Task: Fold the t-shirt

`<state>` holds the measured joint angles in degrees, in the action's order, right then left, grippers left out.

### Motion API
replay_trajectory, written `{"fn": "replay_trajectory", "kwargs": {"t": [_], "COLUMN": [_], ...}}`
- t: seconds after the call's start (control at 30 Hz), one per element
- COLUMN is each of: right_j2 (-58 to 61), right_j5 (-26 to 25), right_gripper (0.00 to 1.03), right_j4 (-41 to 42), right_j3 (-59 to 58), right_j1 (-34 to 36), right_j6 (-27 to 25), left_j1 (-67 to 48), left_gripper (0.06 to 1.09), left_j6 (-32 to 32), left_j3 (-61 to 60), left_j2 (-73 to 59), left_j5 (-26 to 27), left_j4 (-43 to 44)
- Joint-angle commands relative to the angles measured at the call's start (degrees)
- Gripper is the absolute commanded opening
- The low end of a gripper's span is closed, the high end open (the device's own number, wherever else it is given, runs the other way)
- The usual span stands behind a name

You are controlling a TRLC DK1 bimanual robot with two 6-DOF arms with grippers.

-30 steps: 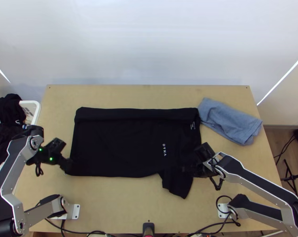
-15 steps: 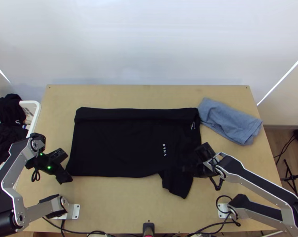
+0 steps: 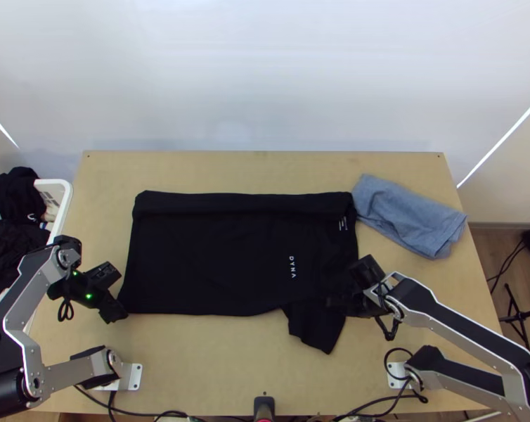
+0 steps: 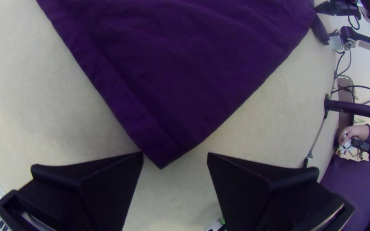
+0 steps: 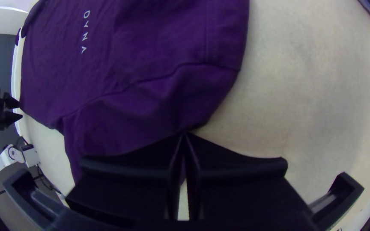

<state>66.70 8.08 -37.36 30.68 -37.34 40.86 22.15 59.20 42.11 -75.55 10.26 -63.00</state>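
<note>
T-shirt [image 3: 216, 260] lies on the worktop [image 3: 223, 366]; I have left end effector [image 3: 118, 318] released near its corner, right end effector [image 3: 331, 302] clenched on its sleeve [image 3: 315, 332].

Is a light wooden table [image 3: 216, 366]; bears a black t-shirt [image 3: 223, 260], spread with its far edge folded over, and a loosely folded blue-grey cloth [image 3: 409, 214] against the t-shirt's far right corner.
</note>
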Motion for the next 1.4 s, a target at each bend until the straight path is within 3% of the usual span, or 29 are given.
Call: {"fn": "replay_trajectory", "kwargs": {"t": [0.0,0.17,0.2,0.23,0.3,0.67,1.03,1.37], "right_j2": [-0.5,-1.0,-1.0,-1.0,-1.5,-5.3,-8.4,-8.0], "right_j5": [0.3,0.3,0.3,0.3,0.3,0.2,0.2,0.1], "right_gripper": [0.03,0.03,0.03,0.03,0.03,0.03,0.03,0.03], "right_j4": [-0.2,-0.2,-0.4,-0.5,-0.6,-1.7,-2.2,-1.8], "right_j3": [0.0,-0.1,0.1,0.2,0.3,1.8,5.1,8.9], "right_j1": [-0.7,-0.7,-0.7,-0.8,-0.9,2.1,10.3,12.8], "right_j6": [0.1,0.1,0.0,0.0,0.0,-0.8,-7.6,-8.8], "left_j1": [-0.4,-1.1,-1.8,-2.3,-3.3,-2.7,-1.6,-2.1], "left_gripper": [0.8,0.8,0.7,0.54,0.09,0.09,0.09,0.09], "left_j6": [-1.0,-0.2,0.0,0.0,0.0,-0.9,-4.3,-10.6], "left_j3": [0.1,-1.4,-1.9,-2.6,-3.8,-3.3,0.2,6.5], "left_j2": [-0.2,1.2,2.2,3.7,7.0,7.3,5.4,0.4], "left_j5": [0.4,0.4,0.4,0.5,1.9,2.0,3.4,4.9], "left_j4": [1.8,1.6,1.4,1.7,3.7,4.5,7.0,9.9]}}
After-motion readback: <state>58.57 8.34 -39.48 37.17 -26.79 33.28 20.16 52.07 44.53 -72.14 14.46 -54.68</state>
